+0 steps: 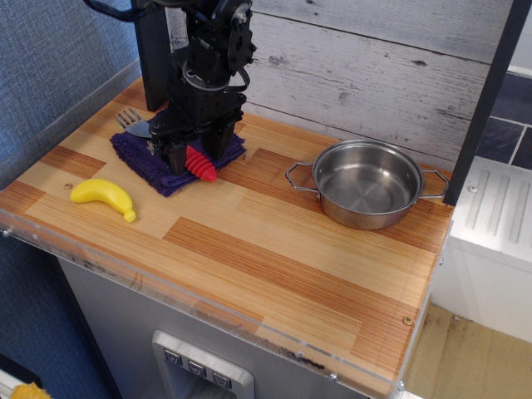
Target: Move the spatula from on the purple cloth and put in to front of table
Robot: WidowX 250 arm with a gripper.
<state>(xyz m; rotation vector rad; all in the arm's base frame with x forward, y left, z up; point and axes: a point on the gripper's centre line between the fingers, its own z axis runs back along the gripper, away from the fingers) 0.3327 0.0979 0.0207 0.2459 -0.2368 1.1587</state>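
The spatula lies on the purple cloth at the back left of the table. Its silver pronged head sticks out past the cloth's left edge, and its ribbed red handle points to the front right. My gripper is down on the cloth over the handle, with one black finger on each side of it. The jaws stand a little apart, and the middle of the handle is hidden between them. The spatula rests on the cloth.
A yellow banana lies in front of the cloth near the left front edge. A steel pot with two handles stands at the right. A grey plank wall runs along the back, and a black post stands at the right.
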